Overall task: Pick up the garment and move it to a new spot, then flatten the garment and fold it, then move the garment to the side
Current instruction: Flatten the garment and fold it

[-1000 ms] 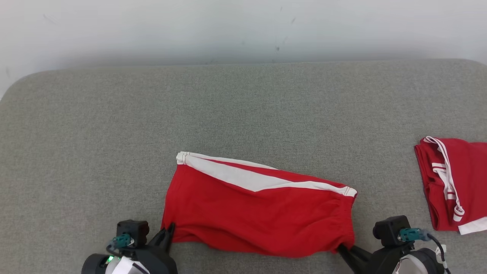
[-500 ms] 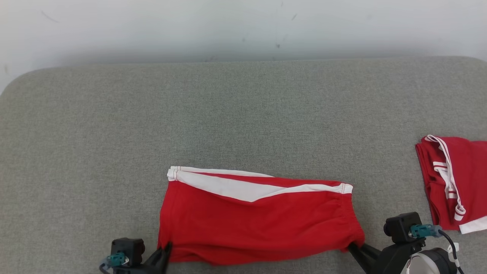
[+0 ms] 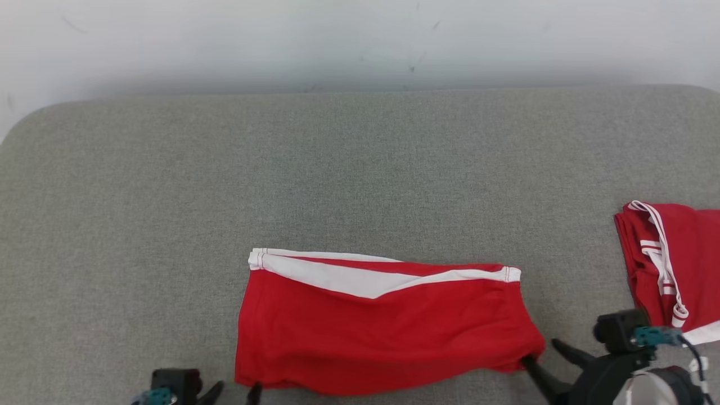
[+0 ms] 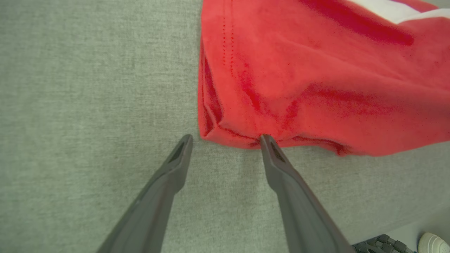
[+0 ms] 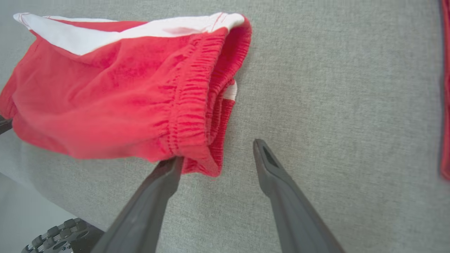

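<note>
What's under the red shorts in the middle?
The red shorts lie on the grey fabric tabletop. At the waistband end, folded lower layers show; anything beneath the middle is covered.

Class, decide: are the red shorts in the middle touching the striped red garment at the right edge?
Apart. The head view shows a wide strip of bare grey table between the red shorts and the striped red garment.

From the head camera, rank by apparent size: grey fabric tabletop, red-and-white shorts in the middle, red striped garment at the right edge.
1. Grey fabric tabletop
2. Red-and-white shorts
3. Red striped garment, though cut off by the frame, so unsure
</note>
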`<state>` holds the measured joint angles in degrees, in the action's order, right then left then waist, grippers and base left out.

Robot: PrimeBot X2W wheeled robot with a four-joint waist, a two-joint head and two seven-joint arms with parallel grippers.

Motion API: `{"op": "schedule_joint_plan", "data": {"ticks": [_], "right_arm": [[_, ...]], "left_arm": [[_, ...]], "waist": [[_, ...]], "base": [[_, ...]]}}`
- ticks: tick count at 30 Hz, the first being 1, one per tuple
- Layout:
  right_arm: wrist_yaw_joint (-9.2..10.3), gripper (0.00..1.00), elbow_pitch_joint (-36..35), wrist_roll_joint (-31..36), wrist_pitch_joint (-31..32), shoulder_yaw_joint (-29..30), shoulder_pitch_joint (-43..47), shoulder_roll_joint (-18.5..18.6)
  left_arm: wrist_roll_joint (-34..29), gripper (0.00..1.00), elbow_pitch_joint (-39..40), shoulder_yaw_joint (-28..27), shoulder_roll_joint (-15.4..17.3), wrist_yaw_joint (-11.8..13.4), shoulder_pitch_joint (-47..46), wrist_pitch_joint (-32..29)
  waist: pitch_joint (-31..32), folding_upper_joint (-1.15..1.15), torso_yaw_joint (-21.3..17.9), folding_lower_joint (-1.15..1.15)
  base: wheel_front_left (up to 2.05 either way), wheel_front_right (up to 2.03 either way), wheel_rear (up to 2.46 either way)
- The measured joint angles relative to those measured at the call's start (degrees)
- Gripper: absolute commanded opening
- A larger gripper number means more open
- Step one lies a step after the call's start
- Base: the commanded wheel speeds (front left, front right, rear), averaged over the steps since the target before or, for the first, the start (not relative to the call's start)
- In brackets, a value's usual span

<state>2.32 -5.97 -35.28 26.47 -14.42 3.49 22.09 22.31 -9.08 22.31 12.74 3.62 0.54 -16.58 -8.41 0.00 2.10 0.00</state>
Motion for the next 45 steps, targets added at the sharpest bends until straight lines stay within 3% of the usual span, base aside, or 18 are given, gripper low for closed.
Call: {"op": "schedule_joint_plan", "data": {"ticks": [8,15,20,27,34,45], "right_arm": [[2.86,1.0,-1.33,2.34,-1.36,4.53,2.21,2.71],[4.22,1.0,-1.63,5.27,-3.16,6.79,4.41,2.3],[4.8,1.0,-1.86,8.23,-6.83,10.95,4.91,0.23],[4.81,1.0,-2.5,8.96,-13.6,12.32,1.6,-6.2],[4.8,1.0,-0.81,9.89,-18.5,10.82,-1.05,-9.7],[4.81,1.0,4.02,10.13,-23.23,11.63,-5.59,-11.87]], "left_arm": [[-0.81,1.0,6.06,-5.04,3.2,1.92,1.91,2.29],[-1.23,1.0,11.14,-7.27,0.38,2.46,1.48,9.32],[-3.56,1.0,14.26,-8.46,-1.27,2.93,1.31,15.68],[-6.68,1.0,15.03,-8.89,-1.99,2.99,0.14,21.49],[-7.23,1.0,12.41,-9.64,-2.23,3.01,0.3,22.26],[-6.77,1.0,6.46,-10.04,-1.87,3.01,-0.62,20.05]], "waist": [[1.88,0.0,-0.04,0.0],[3.92,0.0,-0.41,-0.01],[5.04,0.0,-0.96,-0.01],[6.2,0.0,-2.14,0.0],[7.28,-0.01,-3.42,-0.01],[7.01,0.0,-3.14,0.0]], "base": [[0.0,0.0,0.0],[0.0,0.0,0.0],[0.0,0.0,0.0],[0.0,0.0,0.0],[0.0,0.0,0.0],[0.0,0.0,0.0]]}}
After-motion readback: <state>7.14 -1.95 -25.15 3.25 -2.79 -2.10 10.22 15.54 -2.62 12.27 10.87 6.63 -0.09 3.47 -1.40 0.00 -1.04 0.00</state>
